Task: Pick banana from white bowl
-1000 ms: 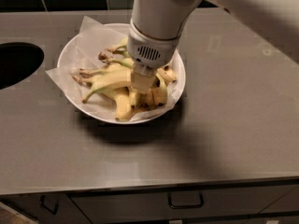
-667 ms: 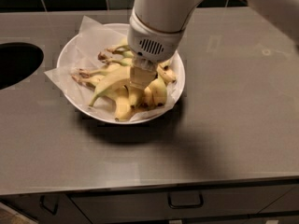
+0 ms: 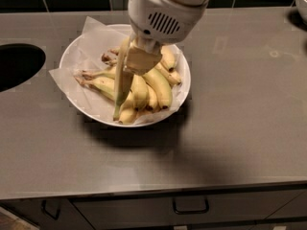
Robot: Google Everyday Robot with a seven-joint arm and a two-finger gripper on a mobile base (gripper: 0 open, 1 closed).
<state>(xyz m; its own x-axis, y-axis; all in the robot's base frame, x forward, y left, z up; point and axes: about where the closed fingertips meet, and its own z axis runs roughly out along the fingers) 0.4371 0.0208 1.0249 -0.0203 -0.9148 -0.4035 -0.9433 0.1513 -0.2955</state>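
Note:
The white bowl [image 3: 76, 51], lined with crinkled white paper, sits on the grey counter left of centre and holds several bananas. My gripper [image 3: 140, 61] hangs over the middle of the bowl, under the big white wrist housing. It is shut on the long pale-yellow banana [image 3: 123, 83], gripping it near its upper part. The banana hangs nearly upright and tilts slightly. Its lower end is down by the front of the pile, and I cannot tell whether it touches the other bananas.
Several shorter yellow bananas [image 3: 156, 85] lie in the bowl. A dark round opening [image 3: 14, 63] is cut in the counter at far left. Another white bowl's edge [image 3: 302, 1] shows at top right. Drawer handles [image 3: 191, 210] sit below the front edge.
The gripper has risen from down among the bananas and pulled the long banana up out of the pile, so it now hangs from the fingers.

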